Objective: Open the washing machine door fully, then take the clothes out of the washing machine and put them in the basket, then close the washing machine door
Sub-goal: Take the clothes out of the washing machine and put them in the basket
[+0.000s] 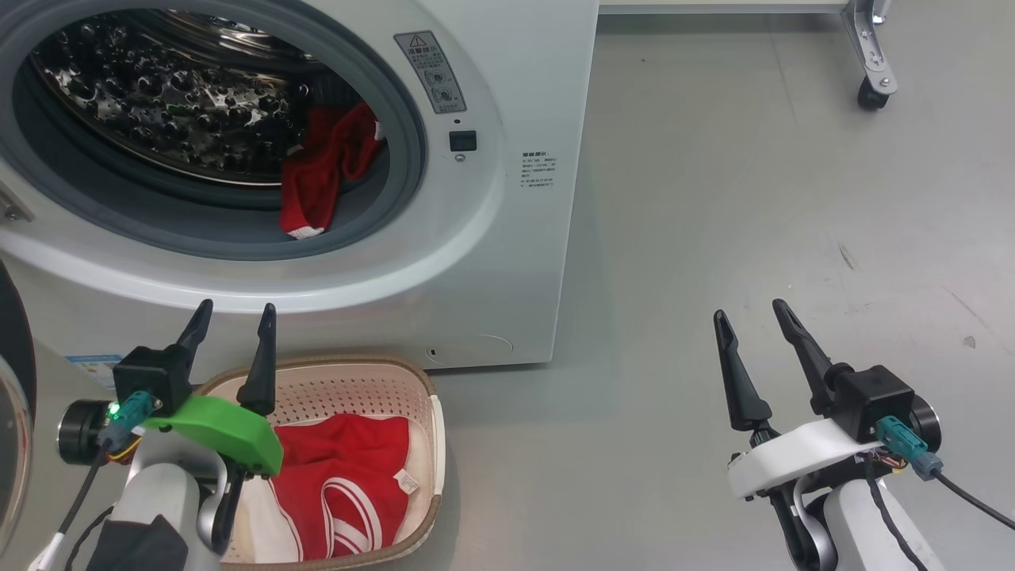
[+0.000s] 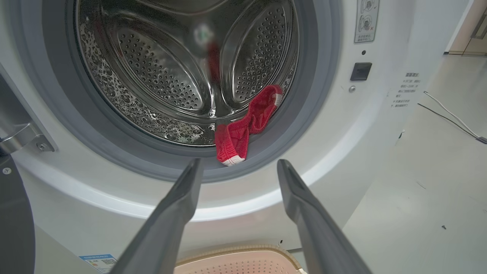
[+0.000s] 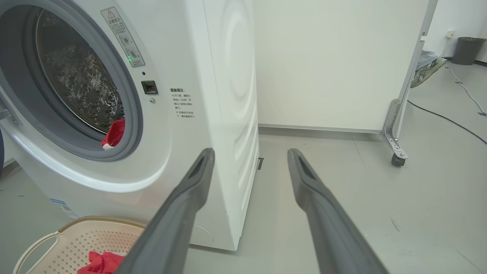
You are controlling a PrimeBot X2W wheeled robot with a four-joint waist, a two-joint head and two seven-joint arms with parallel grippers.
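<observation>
red garment (image 1: 317, 174) hangs over the grey seal (image 1: 198, 234) of the washing machine (image 1: 507, 262), lower right. soft, light, may snag: you pinch its bunched middle. left gripper (image 1: 238, 306) and right gripper (image 1: 748, 309) both spread, empty.

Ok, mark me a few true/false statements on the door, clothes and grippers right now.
1. The door is open. True.
2. The drum is empty. False: a red garment hangs over its lower rim.
3. The basket holds red clothes. True.
4. The left gripper is shut on a garment. False: it is open and holds nothing.
5. The right gripper is above the basket. False: it is open over bare floor, to the right of the machine.
</observation>
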